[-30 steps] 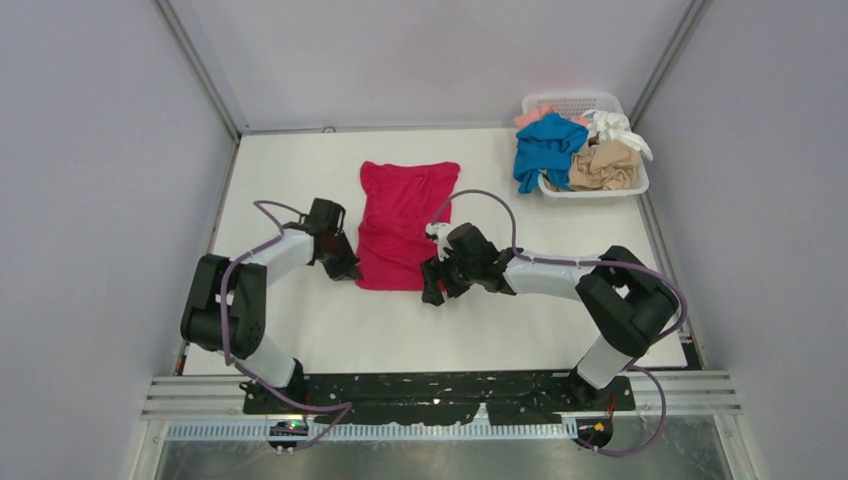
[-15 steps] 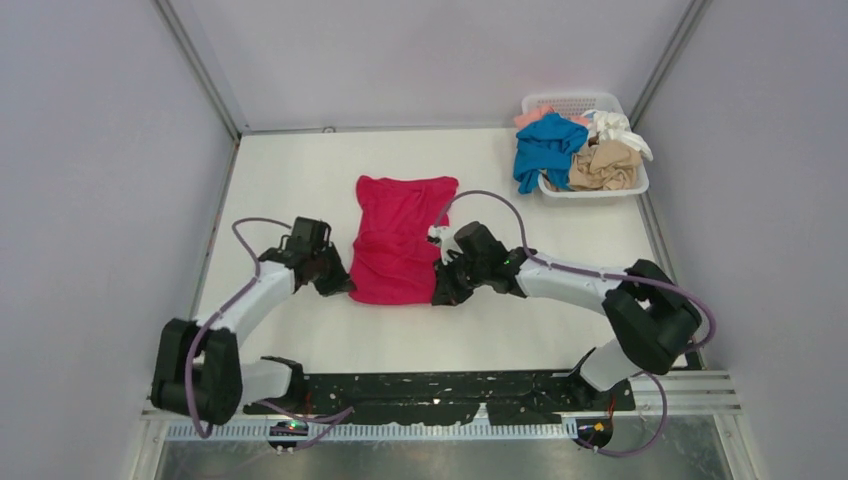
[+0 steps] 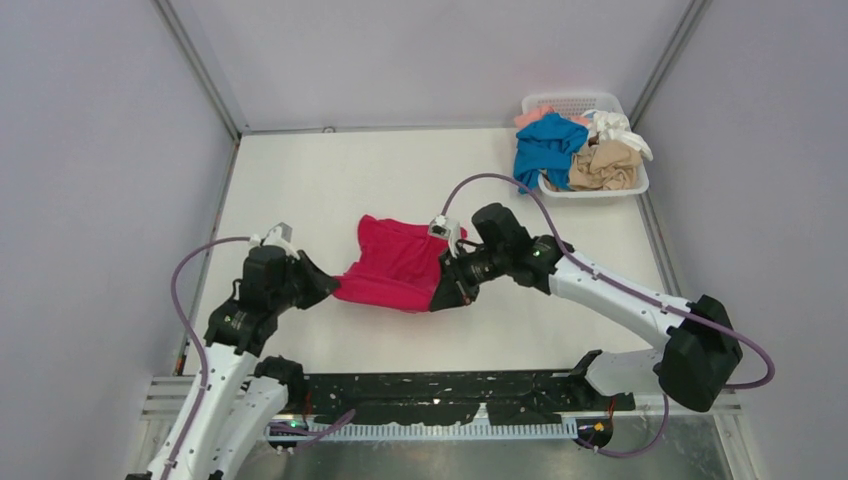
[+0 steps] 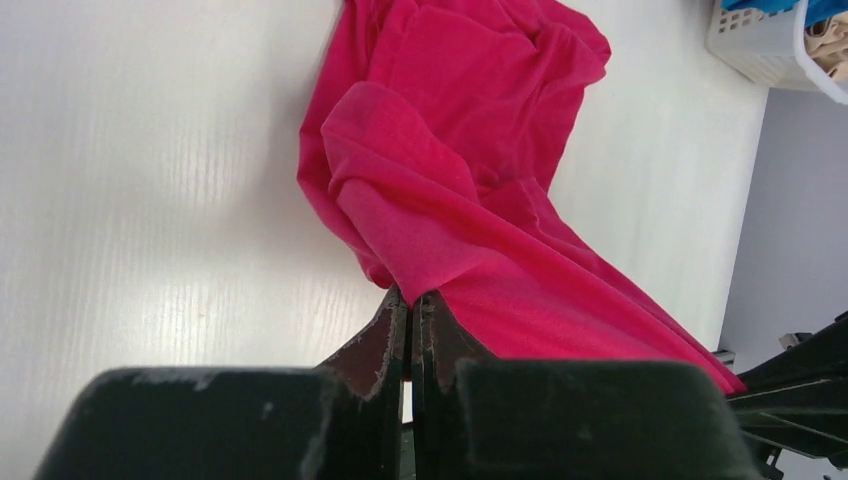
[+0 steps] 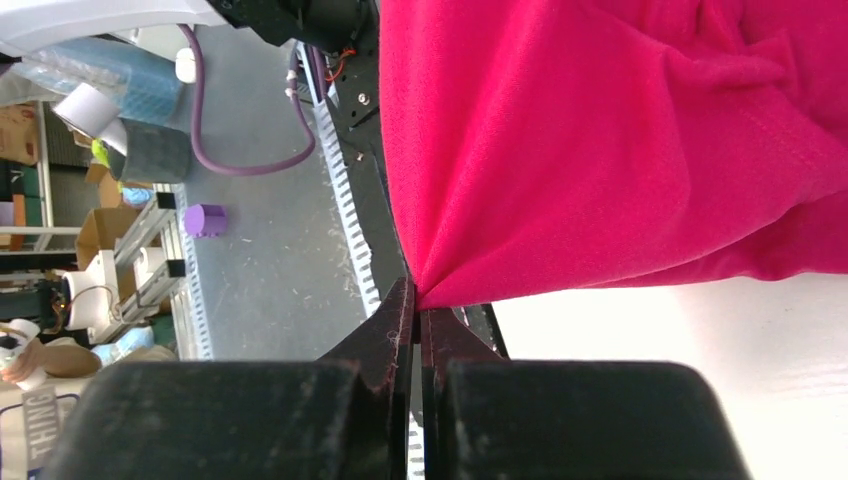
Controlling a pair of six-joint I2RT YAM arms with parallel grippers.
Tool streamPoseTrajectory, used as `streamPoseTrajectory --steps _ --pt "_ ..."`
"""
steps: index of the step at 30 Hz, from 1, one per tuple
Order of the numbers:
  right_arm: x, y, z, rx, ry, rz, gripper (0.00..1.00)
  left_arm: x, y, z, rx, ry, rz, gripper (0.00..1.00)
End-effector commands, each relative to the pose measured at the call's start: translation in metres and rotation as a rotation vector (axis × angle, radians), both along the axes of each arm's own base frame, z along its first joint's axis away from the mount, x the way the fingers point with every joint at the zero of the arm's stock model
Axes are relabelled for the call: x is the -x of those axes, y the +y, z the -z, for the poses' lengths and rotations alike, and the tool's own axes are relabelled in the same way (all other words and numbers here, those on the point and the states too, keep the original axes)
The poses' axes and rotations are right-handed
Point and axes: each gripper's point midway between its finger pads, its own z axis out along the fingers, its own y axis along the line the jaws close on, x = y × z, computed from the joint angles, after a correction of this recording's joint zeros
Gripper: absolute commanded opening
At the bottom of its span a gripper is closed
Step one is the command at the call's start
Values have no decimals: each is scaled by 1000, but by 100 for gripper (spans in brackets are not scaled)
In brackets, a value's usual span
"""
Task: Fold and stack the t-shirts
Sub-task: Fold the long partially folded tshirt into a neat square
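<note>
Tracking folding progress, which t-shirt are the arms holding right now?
The magenta-red t-shirt, pinched by the left gripper and right gripper; the blue, tan and white ones lie in the basket.

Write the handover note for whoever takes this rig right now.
Left gripper: shut on the magenta shirt's near left corner.
Right gripper: shut on its near right corner.
Its near edge is lifted; the rest lies bunched on the table.
Blue shirt, tan shirt, white shirt, peach-pink shirt: heaped in the basket.
Done: nothing stacked. Left: fold all five, stack.

On white table: magenta t-shirt, basket.
</note>
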Motion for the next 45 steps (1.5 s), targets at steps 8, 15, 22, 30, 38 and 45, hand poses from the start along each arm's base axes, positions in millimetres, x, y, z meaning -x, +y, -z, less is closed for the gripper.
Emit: streamPoseTrajectory --steps 8,15,22,30,38,45 --pt "-44 -15 -28 -78 84 115 6 -62 -6 -40 -39 -34 -27 0" --pt "-88 -22 -34 -125 52 234 6 -111 -18 -49 -60 -16 -9 0" --pt "-133 -24 -19 -148 79 319 6 -147 -24 -38 -89 41 -13 0" --pt "-185 -32 5 -153 133 403 6 -182 -27 -12 -131 133 -21 0" --pt "-214 -42 28 -149 202 464 7 -213 -42 21 -126 244 29 0" --pt "-246 -50 59 -101 232 542 10 -235 -43 39 -142 287 19 0"
